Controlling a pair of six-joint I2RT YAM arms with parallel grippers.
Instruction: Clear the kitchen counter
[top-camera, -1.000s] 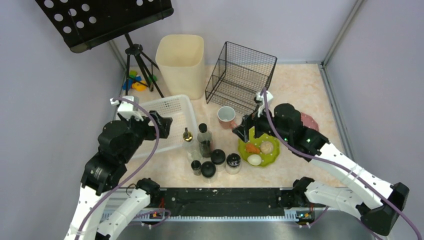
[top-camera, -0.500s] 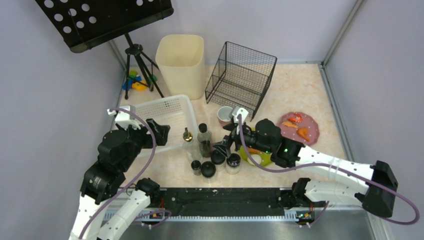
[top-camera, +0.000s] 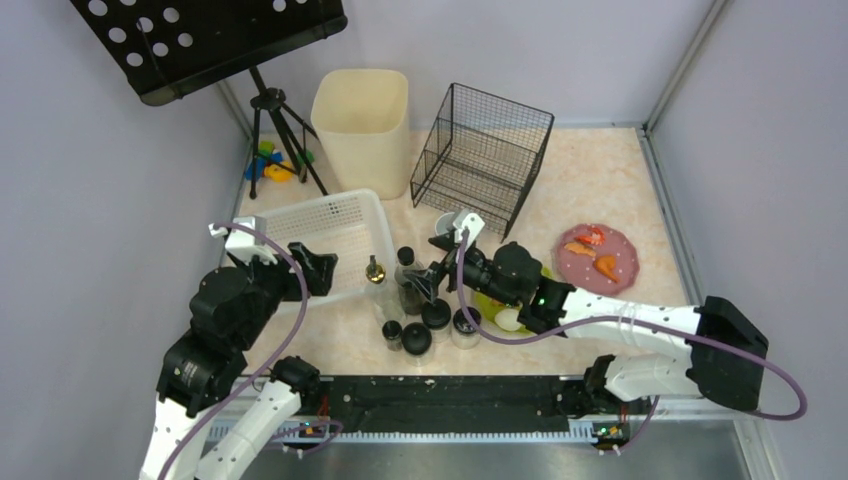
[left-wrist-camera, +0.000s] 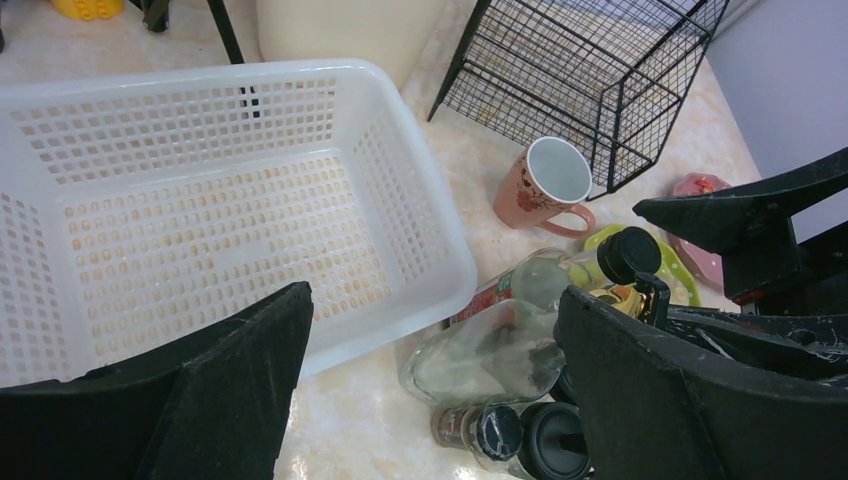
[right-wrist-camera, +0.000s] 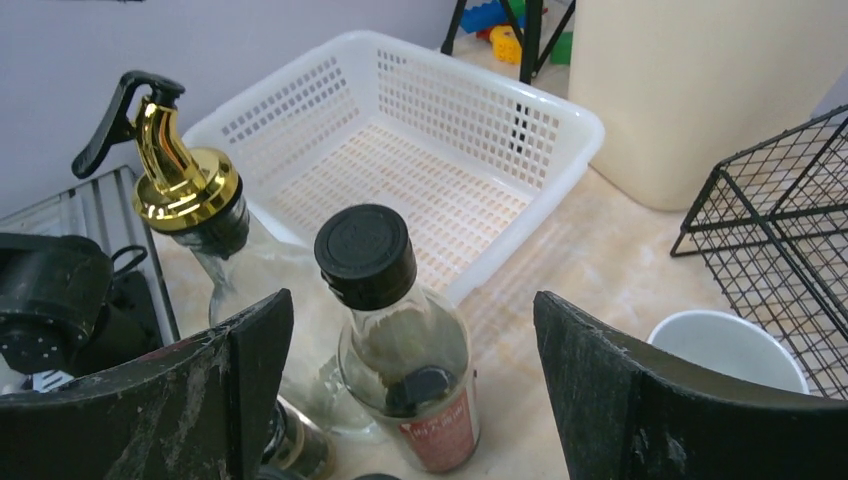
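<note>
The kitchen counter (top-camera: 590, 180) is glossy beige-pink marble. At its middle stand a black-capped bottle (top-camera: 405, 262) with a red label and a gold-spouted glass bottle (top-camera: 375, 270), with several dark-lidded jars (top-camera: 416, 340) in front. My right gripper (top-camera: 425, 266) is open beside them. In the right wrist view its jaws stand either side of the black-capped bottle (right-wrist-camera: 400, 340) without touching it, and the gold-spouted bottle (right-wrist-camera: 185, 200) is just left. My left gripper (top-camera: 322, 268) is open over the near right corner of the white basket (top-camera: 340, 215), with nothing in it.
A pink mug (left-wrist-camera: 545, 185) stands by the wire basket (top-camera: 480, 150). The beige bin (top-camera: 362, 125) is at the back. A green plate (top-camera: 495, 305) with food lies under my right arm, and a pink plate (top-camera: 597, 255) further right. A music stand tripod (top-camera: 270, 110) and toys (top-camera: 270, 165) are at back left.
My right arm swept left from above the green plate to the bottles, uncovering the pink plate, and its jaws narrowed a little. My left arm drew back slightly toward the near edge.
</note>
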